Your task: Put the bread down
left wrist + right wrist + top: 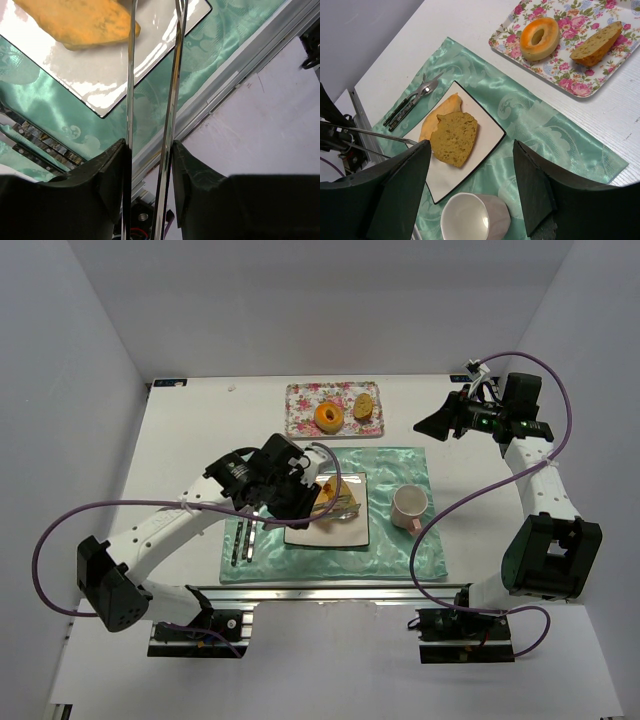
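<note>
The left gripper (149, 150) is clenched on metal tongs (130, 100), whose blades reach out over the plate (487, 137). A green placemat (535, 125) lies under the plate. The bread (455, 137) rests on the plate, beside the blades rather than between them, its long axis across them. The right gripper (428, 425), released, hovers well beyond the plate, so the left arm is far nearer.

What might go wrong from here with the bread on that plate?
The tongs in the left end effector sit close to the bread; pulling them away might drag it off the plate. The two pieces overlap, so the upper one may slide. The cup stands right beside the plate and might get bumped.
</note>
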